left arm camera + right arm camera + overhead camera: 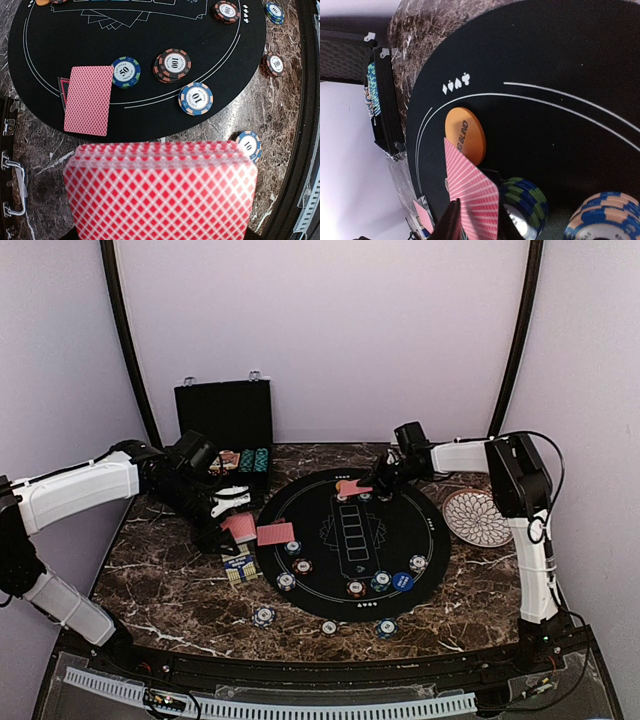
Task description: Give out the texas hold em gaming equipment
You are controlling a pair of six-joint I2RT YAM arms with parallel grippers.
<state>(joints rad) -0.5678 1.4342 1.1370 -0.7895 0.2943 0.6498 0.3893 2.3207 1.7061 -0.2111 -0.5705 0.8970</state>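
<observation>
My left gripper (228, 523) is shut on a deck of red-backed cards (160, 192), held over the table just off the left edge of the round black mat (440, 540); the deck hides its fingers in the left wrist view. One red-backed card (89, 100) lies face down on the mat's left edge (275, 533). My right gripper (477, 227) is shut on a single red-backed card (472, 192), tilted just above the orange "big blind" disc (465, 134) at the mat's far side (345, 483). A blue disc (402, 581) lies at the mat's near right. Striped chips (172, 65) ring the mat's near edge.
The open black case (225, 425) with chips stands at the back left. A white patterned plate (476, 517) lies right of the mat. A card box (240, 565) lies by the mat's left edge. Three chips (263, 616) lie on the marble near the front. Chip stacks (522, 205) stand beside the held card.
</observation>
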